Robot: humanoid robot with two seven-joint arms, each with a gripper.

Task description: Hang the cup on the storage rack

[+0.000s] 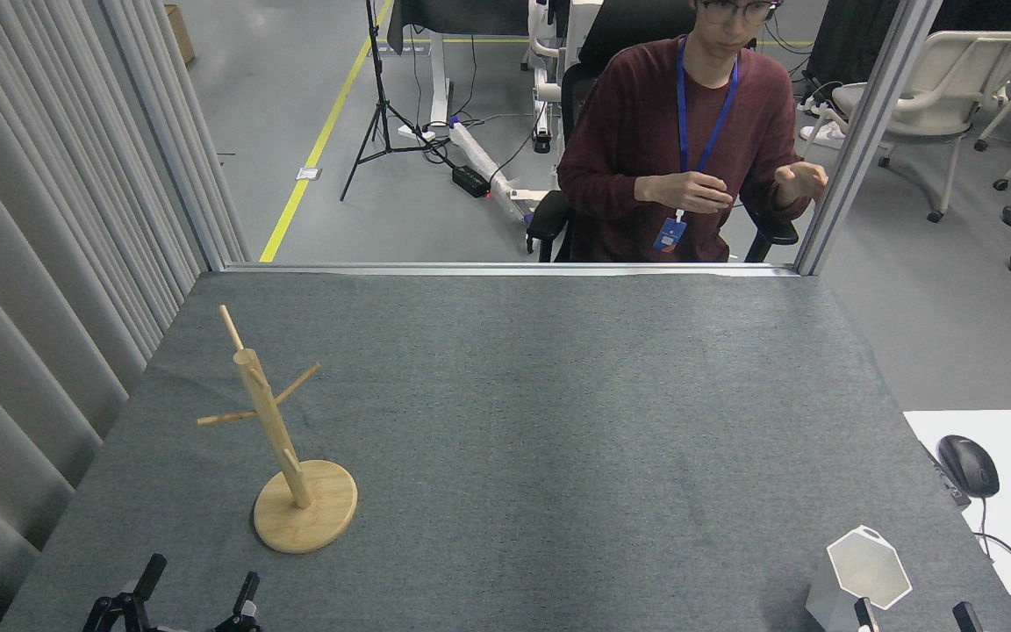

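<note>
Your right gripper [909,612], fingers spread and seemingly empty though mostly cut off, sits just beside the upright white faceted hexagonal-rimmed mug [861,575], well right of the light wooden pegged mug tree [288,439], so it is nearer.

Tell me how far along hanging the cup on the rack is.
Nothing is done yet: the light wooden mug tree has bare pegs. The white faceted mug stands upright on the grey table, far right, with the right pincer open beside it. Grasping, carrying and hanging remain. The left pincer is open and empty.
</note>
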